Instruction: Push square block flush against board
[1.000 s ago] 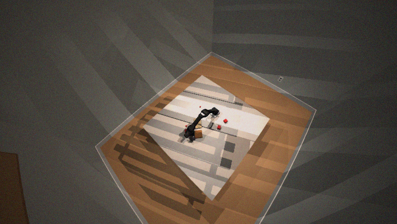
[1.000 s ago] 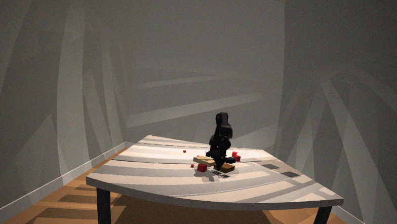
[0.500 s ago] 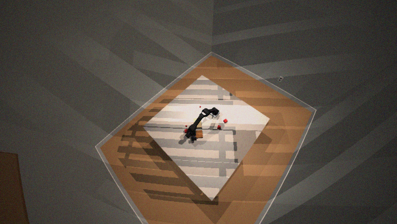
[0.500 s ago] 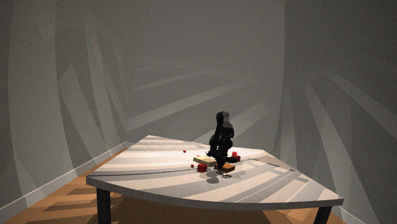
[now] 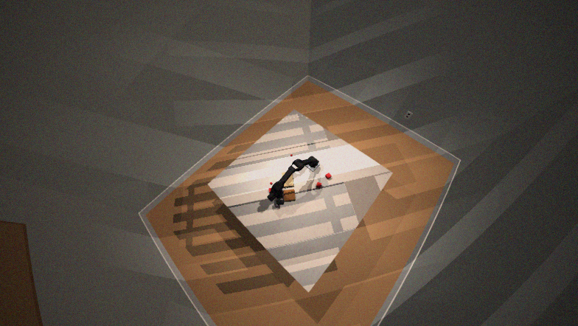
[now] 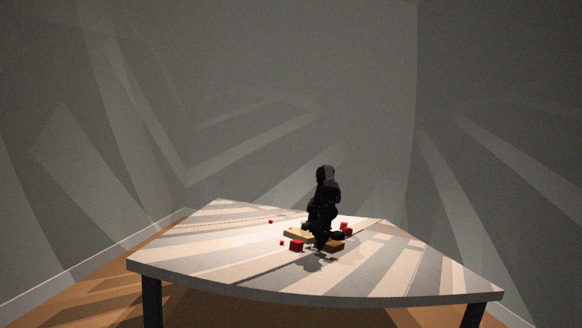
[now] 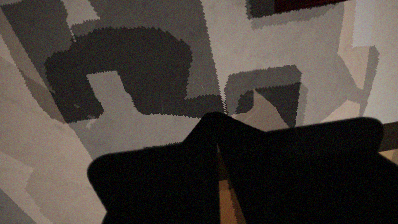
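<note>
The brown square block (image 5: 289, 195) (image 6: 335, 246) lies flat on the table. The pale yellow board (image 5: 289, 179) (image 6: 298, 234) lies flat close by, partly hidden by the arm in the top and exterior views. The block and board are very near each other; I cannot tell whether their sides touch. My gripper (image 5: 278, 206) (image 6: 321, 248) (image 7: 212, 118) is shut and empty. It points down beside the block's left side in the top view, low over the table; contact with the block cannot be made out. A brown strip shows through the gap below the fingertips in the wrist view.
A red cube (image 6: 296, 246) sits near the board, partly hidden in the top view. Two more red cubes (image 5: 328, 175) (image 5: 318, 184) lie to the right in that view. Tiny red cubes (image 5: 291, 155) (image 6: 281, 243) lie around the board. Striped shadows cross the table (image 5: 299, 259).
</note>
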### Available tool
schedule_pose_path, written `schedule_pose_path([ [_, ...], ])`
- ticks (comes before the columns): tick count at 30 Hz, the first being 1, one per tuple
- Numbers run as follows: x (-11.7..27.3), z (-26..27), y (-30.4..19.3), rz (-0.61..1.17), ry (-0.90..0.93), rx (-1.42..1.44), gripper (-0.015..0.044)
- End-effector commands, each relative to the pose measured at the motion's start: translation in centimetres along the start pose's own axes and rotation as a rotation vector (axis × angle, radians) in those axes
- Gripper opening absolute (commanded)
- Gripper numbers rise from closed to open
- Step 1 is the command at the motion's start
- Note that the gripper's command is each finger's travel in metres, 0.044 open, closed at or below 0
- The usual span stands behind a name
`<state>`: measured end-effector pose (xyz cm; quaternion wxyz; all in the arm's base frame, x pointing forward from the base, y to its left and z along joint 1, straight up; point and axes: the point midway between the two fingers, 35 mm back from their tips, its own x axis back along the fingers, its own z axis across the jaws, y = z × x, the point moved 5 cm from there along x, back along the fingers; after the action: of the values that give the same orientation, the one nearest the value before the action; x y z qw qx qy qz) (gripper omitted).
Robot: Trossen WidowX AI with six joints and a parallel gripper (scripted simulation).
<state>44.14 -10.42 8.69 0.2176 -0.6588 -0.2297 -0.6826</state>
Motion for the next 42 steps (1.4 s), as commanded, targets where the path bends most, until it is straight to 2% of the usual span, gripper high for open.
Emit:
schedule_pose_path([
  [1,0.1,0.1,0.7,-0.003,0.002,0.003,0.0],
  [16,0.2,-0.1,2.4,-0.002,0.0,0.0,0.0],
  [21,5.4,-0.1,2.3,-0.004,0.002,0.002,0.0],
  [27,5.6,-0.1,2.3,-0.004,0.002,0.008,0.0],
  [42,5.6,2.7,-0.9,-0.002,0.004,0.499,0.0],
])
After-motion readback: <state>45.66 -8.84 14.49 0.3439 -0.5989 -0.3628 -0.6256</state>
